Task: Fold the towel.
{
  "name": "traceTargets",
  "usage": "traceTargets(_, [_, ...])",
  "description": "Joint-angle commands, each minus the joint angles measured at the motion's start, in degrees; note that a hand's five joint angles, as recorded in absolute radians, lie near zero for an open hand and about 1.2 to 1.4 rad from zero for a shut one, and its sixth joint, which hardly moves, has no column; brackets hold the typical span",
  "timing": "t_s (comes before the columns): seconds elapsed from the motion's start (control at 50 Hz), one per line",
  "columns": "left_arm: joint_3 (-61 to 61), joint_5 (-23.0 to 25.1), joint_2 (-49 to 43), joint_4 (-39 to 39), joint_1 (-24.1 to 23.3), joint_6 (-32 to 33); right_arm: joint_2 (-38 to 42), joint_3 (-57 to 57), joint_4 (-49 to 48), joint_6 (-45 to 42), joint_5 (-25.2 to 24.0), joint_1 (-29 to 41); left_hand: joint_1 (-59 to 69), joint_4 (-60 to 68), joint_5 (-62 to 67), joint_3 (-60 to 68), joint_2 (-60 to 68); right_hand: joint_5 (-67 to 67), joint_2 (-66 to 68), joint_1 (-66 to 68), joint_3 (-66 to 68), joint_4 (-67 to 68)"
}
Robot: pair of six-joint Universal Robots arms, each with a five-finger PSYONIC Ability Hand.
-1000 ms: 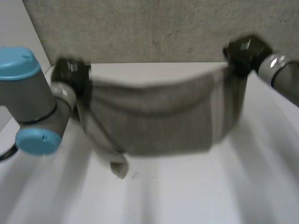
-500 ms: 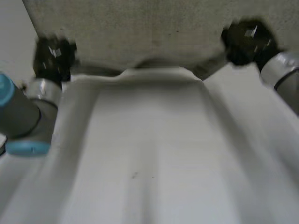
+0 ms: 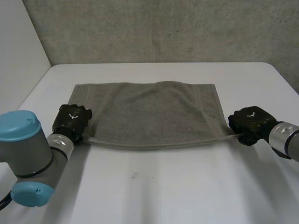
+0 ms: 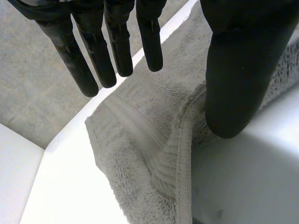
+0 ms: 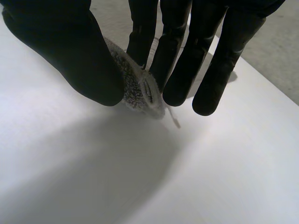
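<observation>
The grey towel [image 3: 149, 114] lies flat on the white table [image 3: 154, 186], spread out in a single layer. My left hand [image 3: 72, 121] rests at the towel's near left corner. In the left wrist view its fingers [image 4: 93, 60] are straight and stand apart from the thumb, and the towel's [image 4: 149, 140] edge lies loose below them, not pinched. My right hand [image 3: 247, 123] is at the near right corner. In the right wrist view the thumb [image 5: 70, 51] and fingers pinch that towel corner [image 5: 138, 91] just above the table.
A grey wall [image 3: 163, 28] rises behind the table's far edge. My left arm's grey joint with blue caps [image 3: 23, 154] sits at the near left. Bare table runs in front of the towel and on both sides of it.
A second ago both hands held the towel hanging in the air. It has since been swung over and laid flat, both hands have come down to its near corners, and the left hand has let go.
</observation>
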Motion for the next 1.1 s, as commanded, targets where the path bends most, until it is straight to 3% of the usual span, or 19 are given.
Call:
traceTargets(0.02, [-1.4,-1.2,0.3,0.0,0.5,0.0,-0.6,2.2,-3.6,3.8,-0.2,-1.7,2.5,2.9,3.0,2.8,2.8,17.0,12.8,19.3,11.7,11.4])
traceTargets(0.28, [-3.0,-5.1,1.2,-2.0,2.1,0.2,-1.2,3.2,-6.0,3.8,0.0,-1.8,9.7,10.2,10.2,10.0,10.0,17.0,12.8,19.3,11.7,11.4])
traceTargets(0.34, [-3.4,-5.1,1.8,-3.6,2.0,0.1,-2.0,3.5,-6.0,3.8,0.1,-1.8,18.2,18.6,18.6,18.4,18.5,17.0,12.8,19.3,11.7,11.4])
traceTargets(0.38, [-4.0,-5.1,2.8,-4.3,1.9,0.1,-2.3,3.6,-6.0,3.7,0.1,-1.7,43.9,44.3,44.4,44.2,44.2,17.0,12.8,19.3,11.7,11.4])
traceTargets(0.42, [-4.2,-5.0,3.5,-4.7,1.9,0.1,-2.8,3.6,-5.8,3.6,0.0,-1.7,50.4,50.8,50.8,50.6,50.7,17.0,12.8,19.3,11.7,11.4])
traceTargets(0.54, [-5.4,-5.1,6.7,-8.3,1.2,0.1,-4.8,3.1,-3.0,2.6,0.5,-1.7,50.4,50.9,50.9,50.7,50.7,17.0,12.8,19.3,11.7,11.4])
traceTargets(0.66, [-6.2,-5.1,11.7,-17.1,1.5,0.4,-9.0,0.7,12.5,-3.9,-0.3,-3.7,50.4,50.9,50.9,50.7,50.7,17.0,12.8,19.3,11.7,11.4])
traceTargets(0.7, [-6.5,-5.1,16.1,-26.7,1.6,1.6,-10.9,0.9,22.4,-12.2,-0.3,-6.6,50.4,50.9,50.9,50.7,50.7,17.0,12.8,19.3,11.7,11.4])
traceTargets(0.72, [-6.5,-5.1,16.1,-26.8,1.6,1.7,-10.9,0.9,22.5,-12.3,-0.3,-6.6,50.4,50.9,50.9,50.7,50.7,17.0,12.8,19.3,11.7,11.4])
traceTargets(0.76, [-7.0,-5.1,20.7,-35.3,1.7,3.6,-12.8,1.6,33.7,-22.8,0.8,-9.5,50.4,50.9,50.9,50.7,50.7,17.0,12.8,19.3,11.7,11.4])
traceTargets(0.78, [-7.0,-5.1,20.7,-35.4,1.7,3.6,-12.8,1.6,33.7,-22.8,0.8,-9.5,50.4,50.9,50.9,50.7,50.7,17.0,12.8,19.3,11.7,11.4])
traceTargets(0.82, [-7.3,-5.0,25.1,-43.0,1.2,5.5,-15.9,2.9,43.5,-32.7,0.9,-13.3,50.4,50.9,50.9,50.7,50.7,17.0,12.8,19.3,11.7,11.4])
traceTargets(0.86, [-7.1,-4.7,27.1,-45.7,1.0,6.4,-17.4,3.3,47.0,-36.1,0.3,-15.4,50.4,50.9,50.9,50.7,50.7,17.0,12.8,19.3,11.7,11.4])
traceTargets(0.94, [-6.0,-4.3,29.3,-46.1,0.8,6.8,-19.0,2.2,47.5,-38.7,-1.3,-17.9,50.4,50.9,50.9,50.7,50.7,17.0,12.8,19.3,11.7,11.4])
traceTargets(1.0, [-4.4,-4.3,28.7,-42.1,0.8,6.8,-18.9,-0.4,44.4,-35.7,-5.4,-18.5,50.4,50.9,50.9,50.7,50.7,17.0,12.8,19.3,11.7,11.4])
traceTargets(1.04, [-3.7,-4.3,27.4,-38.5,0.7,6.8,-17.4,-2.7,40.0,-29.2,-7.8,-17.8,50.4,50.9,50.9,50.7,50.7,17.0,12.8,19.3,11.7,11.4])
traceTargets(1.08, [-1.5,-4.3,21.3,-31.4,0.5,7.1,-15.2,-4.1,37.1,-25.9,-7.7,-16.5,50.4,50.9,50.9,50.7,50.7,17.0,12.8,19.3,11.7,11.4])
traceTargets(1.1, [-1.5,-4.3,21.2,-31.3,0.5,7.1,-15.2,-4.1,37.1,-25.9,-7.7,-16.5,50.4,50.9,50.9,50.7,50.7,17.0,12.8,19.3,11.7,11.4])
